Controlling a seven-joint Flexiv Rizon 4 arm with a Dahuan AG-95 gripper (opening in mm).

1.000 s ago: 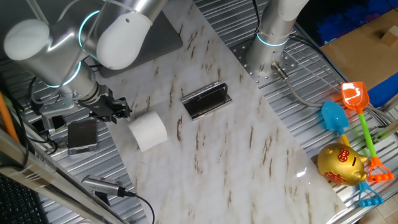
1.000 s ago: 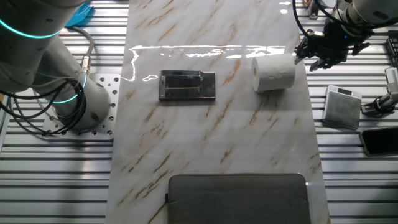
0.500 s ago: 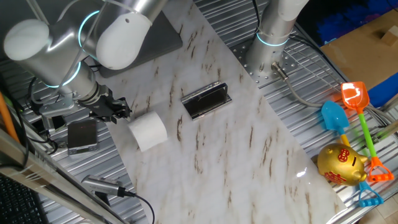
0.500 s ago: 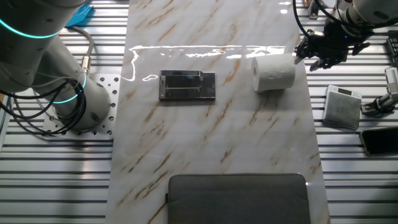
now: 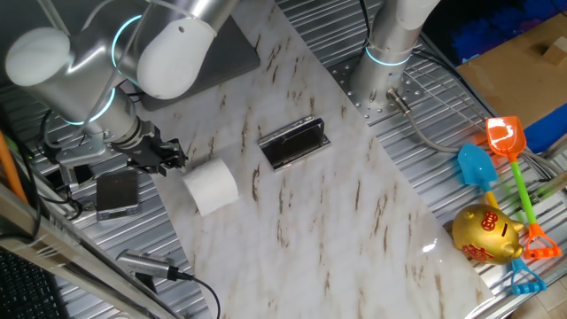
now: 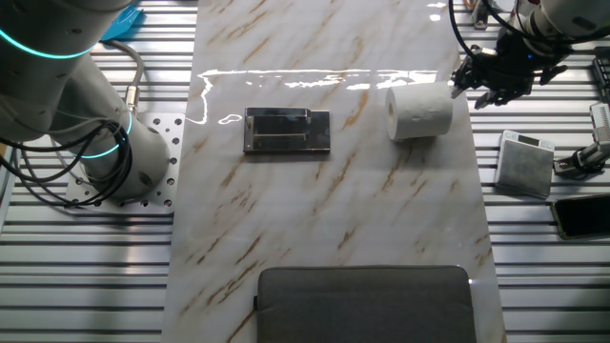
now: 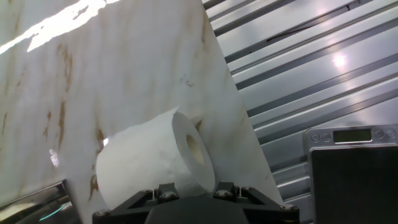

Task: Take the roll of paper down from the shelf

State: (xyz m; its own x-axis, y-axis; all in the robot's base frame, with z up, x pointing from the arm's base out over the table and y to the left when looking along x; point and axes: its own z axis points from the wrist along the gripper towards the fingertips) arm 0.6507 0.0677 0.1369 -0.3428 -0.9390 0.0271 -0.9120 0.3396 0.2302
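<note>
Lying on its side on the marble worktop [image 6: 324,210], the roll of paper [image 5: 211,187] is off the shelf [image 5: 294,143] and rests near the worktop's edge, with its hollow core facing along the surface. From the other fixed view we see the roll [image 6: 419,111] well apart from the shelf [image 6: 287,131], which stands empty near the middle of the marble, dark on top with shiny metal edges. Our tool [image 5: 168,156] sits just beside the roll at the edge of the worktop, and from the opposite side the tool [image 6: 491,78] shows its dark fingers close to the roll's end. We cannot tell from either fixed view whether the fingers touch the paper or how far apart they stand. In the hand view the roll [image 7: 155,163] fills the lower middle, its core opening turned toward the right, and the two black fingers of our tool show along the bottom edge, with a gap between them.

Beside the worktop, on the ribbed metal surface, we see a small scale [image 6: 524,162] with a dark plate and a row of buttons. A grey mat [image 6: 366,303] lies at the near end of the marble in the other fixed view. Off to the side lie a gold piggy bank [image 5: 485,234] and some bright plastic beach toys [image 5: 505,142]
</note>
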